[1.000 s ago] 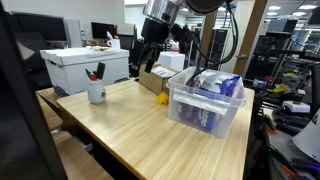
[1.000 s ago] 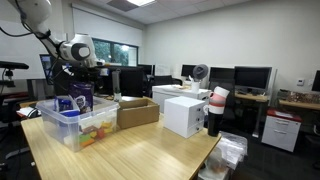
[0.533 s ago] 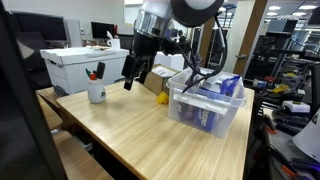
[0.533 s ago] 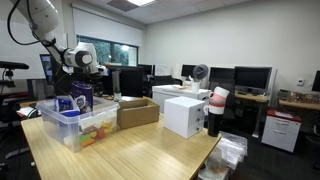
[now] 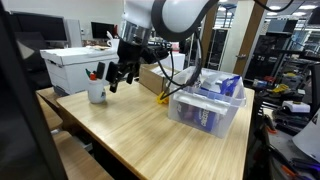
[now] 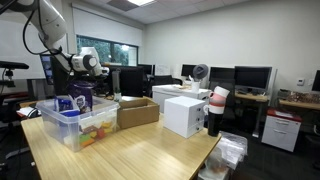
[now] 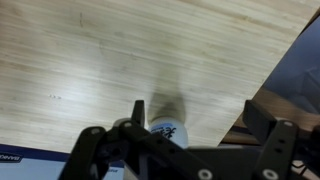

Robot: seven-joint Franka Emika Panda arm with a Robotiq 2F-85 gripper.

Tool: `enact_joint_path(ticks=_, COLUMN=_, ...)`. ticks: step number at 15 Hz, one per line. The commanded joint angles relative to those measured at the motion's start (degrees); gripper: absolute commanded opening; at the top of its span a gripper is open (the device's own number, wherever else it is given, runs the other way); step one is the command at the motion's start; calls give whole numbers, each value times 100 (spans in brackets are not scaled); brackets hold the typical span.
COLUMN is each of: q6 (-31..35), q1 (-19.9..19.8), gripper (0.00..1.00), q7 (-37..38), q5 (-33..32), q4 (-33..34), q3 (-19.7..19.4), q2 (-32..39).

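Fingers [image 7: 137,113] spread wide, gripping nothing; the gripper [image 5: 118,82] hovers over the wooden table [image 5: 150,130], white mug [image 5: 96,94] of markers [image 5: 97,72] at its six o'clock. A careless sideways sweep could likely topple the mug.

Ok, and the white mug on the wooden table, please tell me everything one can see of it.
The white mug stands upright on the light wooden table, near the corner by the white box, seen in an exterior view. It looks like plain glazed ceramic; no handle shows from here. Three markers, one green, one red and one dark, stick out of its top. The open claw hangs close beside its rim and does not seem to touch it.
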Motion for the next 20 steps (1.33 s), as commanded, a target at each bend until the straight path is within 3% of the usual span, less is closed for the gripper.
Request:
enact_joint_path(ticks=1, q6=96, q1=276, gripper=100, q7=530, q5=-212, q4=480, q3=-302, q2=396)
enact_joint_path(ticks=9, q6=387, q1=707, gripper=100, q7=1234, q5=-262, q4=1020, q3=-843, q2=921)
enact_joint_path(ticks=16, q6=1092, q1=1241, gripper=100, q7=1967, q5=-535, q4=1162, q3=-1537, q2=1256)
enact_joint_path(ticks=20, q6=1497, q1=1762, gripper=100, q7=2389, q5=-719, q4=1197, q3=-2144, q2=1489)
